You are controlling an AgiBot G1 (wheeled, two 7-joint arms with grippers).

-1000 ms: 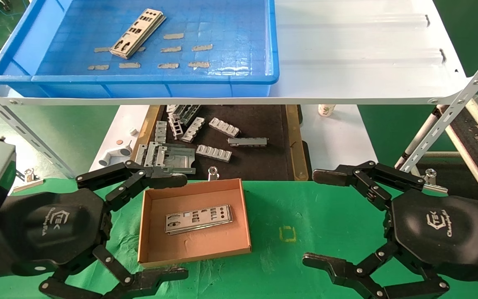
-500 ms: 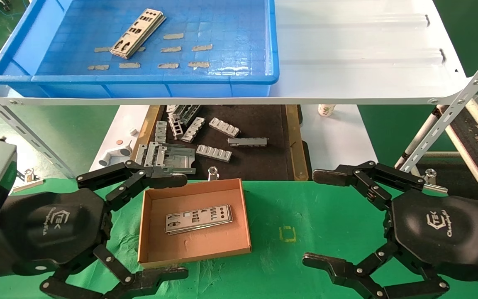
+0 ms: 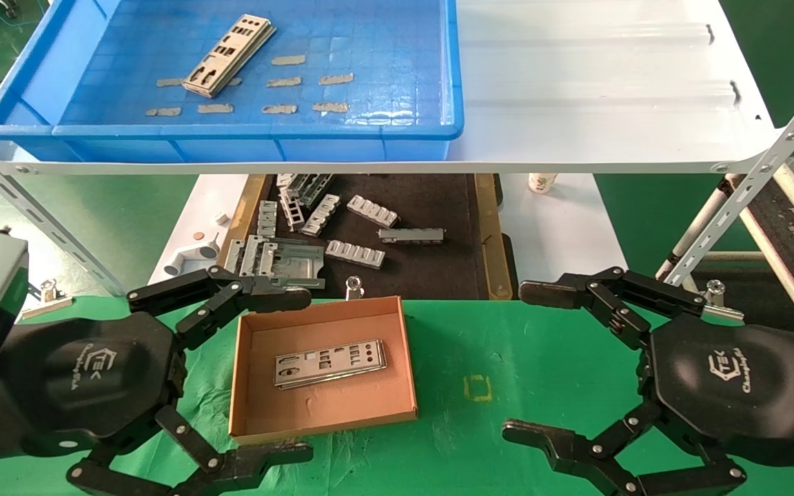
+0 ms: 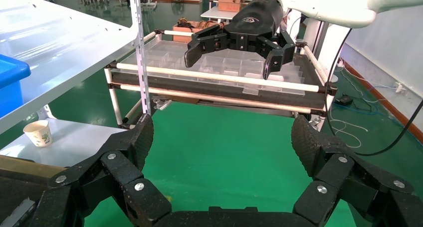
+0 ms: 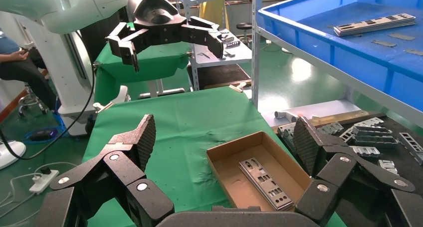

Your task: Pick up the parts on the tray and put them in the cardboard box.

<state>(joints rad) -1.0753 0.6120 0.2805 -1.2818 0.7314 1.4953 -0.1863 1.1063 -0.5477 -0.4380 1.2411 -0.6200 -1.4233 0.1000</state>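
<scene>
Plate [image 3: 330,363] flat in box [image 3: 323,413], another plate [image 3: 229,55] in tray [image 3: 245,145], left claw [image 3: 297,375] spread beside box, right claw [image 3: 524,362] spread, empty.

Bright-blue grid-floored tray [image 3: 59,127] with tan tape strips [image 3: 280,81], silver punched parts [image 3: 229,54], seemingly plain brown cardboard box [image 3: 321,406].

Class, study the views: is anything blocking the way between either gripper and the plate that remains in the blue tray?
Nothing visible does. The plate lies uncovered in the blue tray on the raised shelf, open from above. Left gripper and right gripper hang open over the green table, well short of it.
</scene>
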